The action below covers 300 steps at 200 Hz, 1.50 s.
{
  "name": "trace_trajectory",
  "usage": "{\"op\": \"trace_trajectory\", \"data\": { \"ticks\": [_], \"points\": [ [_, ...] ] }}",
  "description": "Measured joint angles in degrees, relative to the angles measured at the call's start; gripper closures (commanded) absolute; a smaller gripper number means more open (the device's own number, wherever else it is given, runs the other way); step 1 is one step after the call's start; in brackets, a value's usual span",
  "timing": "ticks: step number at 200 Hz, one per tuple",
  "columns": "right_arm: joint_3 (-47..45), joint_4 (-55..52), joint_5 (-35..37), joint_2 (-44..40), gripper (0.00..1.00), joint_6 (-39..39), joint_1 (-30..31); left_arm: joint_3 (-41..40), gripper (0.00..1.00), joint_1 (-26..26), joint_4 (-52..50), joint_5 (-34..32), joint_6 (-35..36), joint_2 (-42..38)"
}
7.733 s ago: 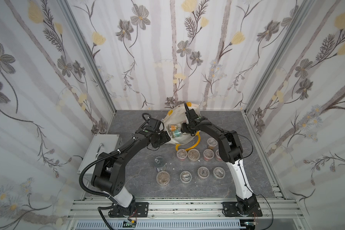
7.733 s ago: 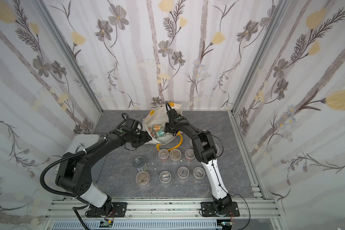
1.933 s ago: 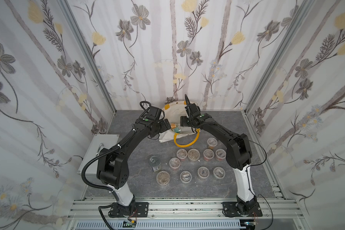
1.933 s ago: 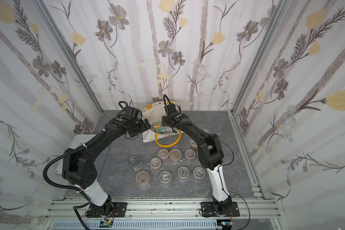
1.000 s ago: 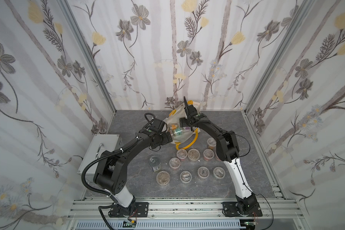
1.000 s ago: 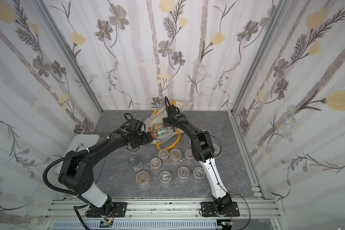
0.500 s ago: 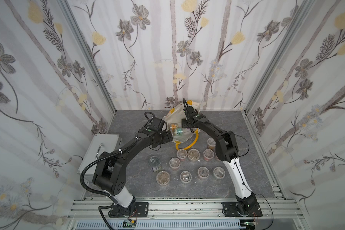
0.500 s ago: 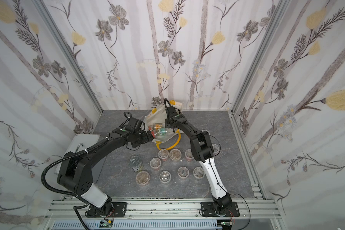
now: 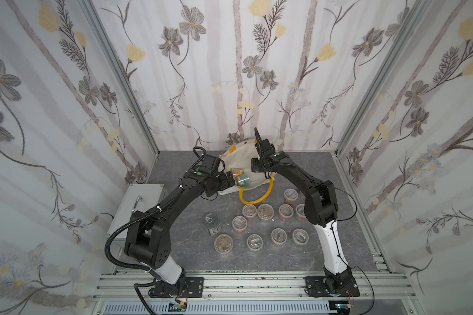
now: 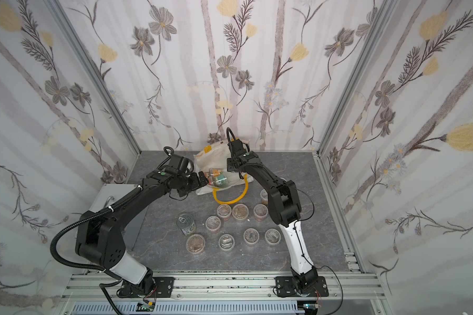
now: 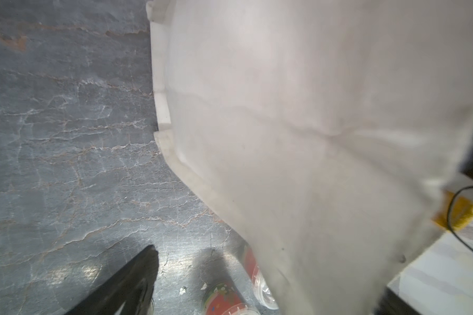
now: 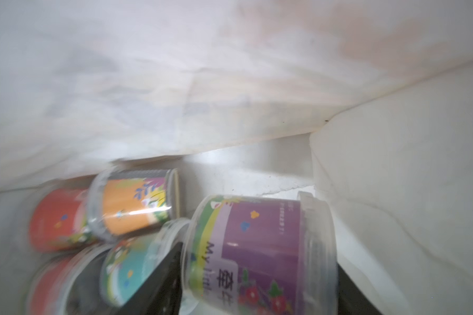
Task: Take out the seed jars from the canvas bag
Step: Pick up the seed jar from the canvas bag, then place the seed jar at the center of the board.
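The cream canvas bag [image 9: 241, 159] is held up at the back of the table, mouth toward the front, yellow handle [image 9: 257, 197] on the table. Several labelled seed jars [image 10: 217, 177] show in its mouth. My right gripper [image 12: 257, 261] is inside the bag, shut on a purple-labelled seed jar [image 12: 260, 240], one finger at its base and one at its lid. Orange, red and teal jars [image 12: 137, 203] lie beside it. My left gripper [image 9: 230, 180] stands open at the bag's mouth, with the bag's cloth [image 11: 298, 136] between its fingers [image 11: 137, 275].
Several seed jars [image 9: 265, 211] stand in rows on the grey table in front of the bag. A silver pull-tab tin can [image 9: 212, 223] stands to their left. A grey metal box [image 9: 145, 199] sits at the table's left edge. Papered walls close in three sides.
The bag, held up near the back wall two seconds ago, is still held up there. In the last second both arms have hardly moved, and the right jaws have widened slightly.
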Motion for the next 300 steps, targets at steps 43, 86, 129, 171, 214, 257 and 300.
{"op": "trace_trajectory", "data": {
  "ticks": [43, 86, 129, 171, 214, 257, 300],
  "points": [
    [-9.1, 5.1, -3.5, -12.4, 0.37, -6.7, 1.8, 8.9, 0.00, 3.2, -4.5, 2.6, 0.4, 3.8],
    [-25.9, 12.9, -4.5, -28.2, 0.36, -15.0, 5.7, 20.4, 0.00, 6.3, -9.7, 8.0, 1.8, 7.1],
    [-43.5, 24.0, -3.1, -41.7, 0.38, -25.4, 13.3, 22.8, 0.00, 7.0, -14.3, 13.2, 3.3, 3.1],
    [-56.0, 29.4, 1.9, -51.7, 0.39, -34.5, 21.2, 12.6, 0.00, 7.0, -16.5, 17.1, 3.8, -6.3],
    [-66.4, 29.4, 7.4, -58.4, 0.39, -41.7, 28.0, 2.9, 0.00, 7.0, -17.3, 16.9, 5.1, -13.8],
    [-72.5, 27.5, 13.1, -62.0, 0.39, -46.9, 33.5, -3.6, 0.00, 7.2, -17.3, 14.7, 6.8, -17.5],
    [-76.6, 22.9, 17.4, -65.4, 0.40, -49.2, 38.2, -5.7, 0.00, 8.1, -16.4, 13.3, 8.2, -17.3]
  ]
}}
